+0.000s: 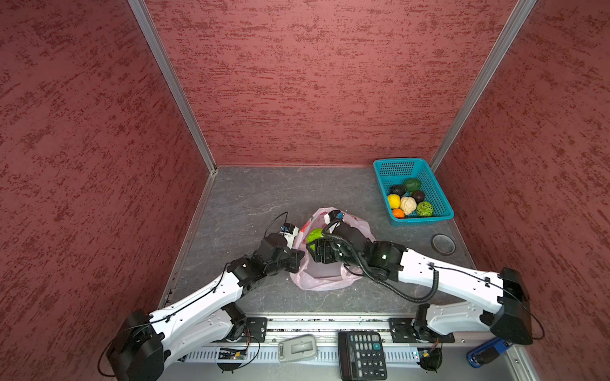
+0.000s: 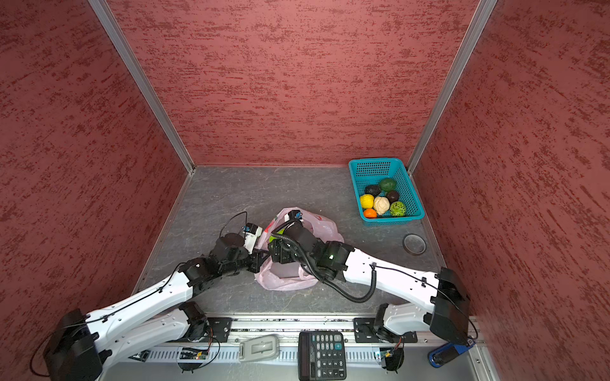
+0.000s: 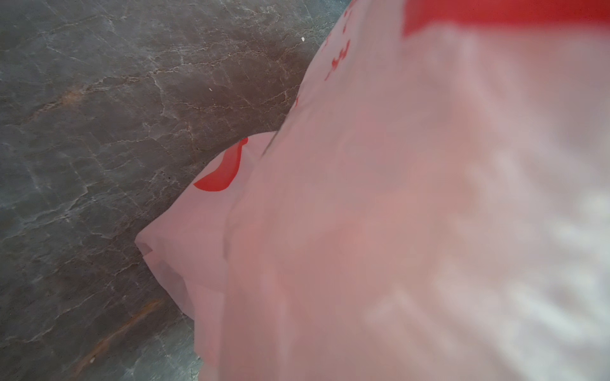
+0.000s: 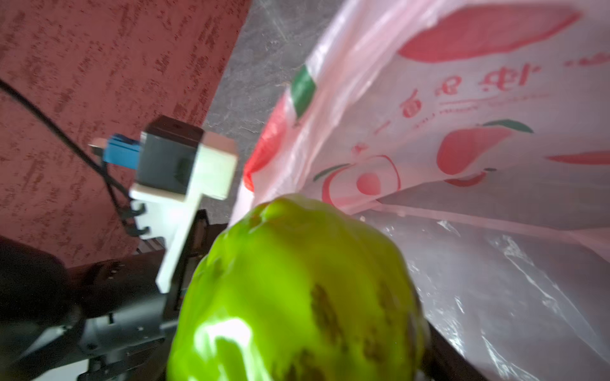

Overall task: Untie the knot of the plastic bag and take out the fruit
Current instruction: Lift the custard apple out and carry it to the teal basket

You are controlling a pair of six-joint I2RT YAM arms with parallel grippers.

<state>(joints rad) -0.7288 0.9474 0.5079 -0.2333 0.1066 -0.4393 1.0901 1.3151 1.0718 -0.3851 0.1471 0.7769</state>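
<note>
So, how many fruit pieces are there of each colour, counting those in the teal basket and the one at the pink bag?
yellow fruit: 1
cream bumpy fruit: 1
orange fruit: 1
light green netted fruit: 1
dark green fruit: 1
dark brown or black fruit: 2
bright green fruit at the plastic bag: 1
Total: 8

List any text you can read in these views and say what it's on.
"+": teal key on the calculator.
"00": a key near its lower right corner.
Other calculator keys: too small to read with confidence.
Print on the bag: red characters with a fine line of text beneath, too blurred to read.
No other text seen.
</note>
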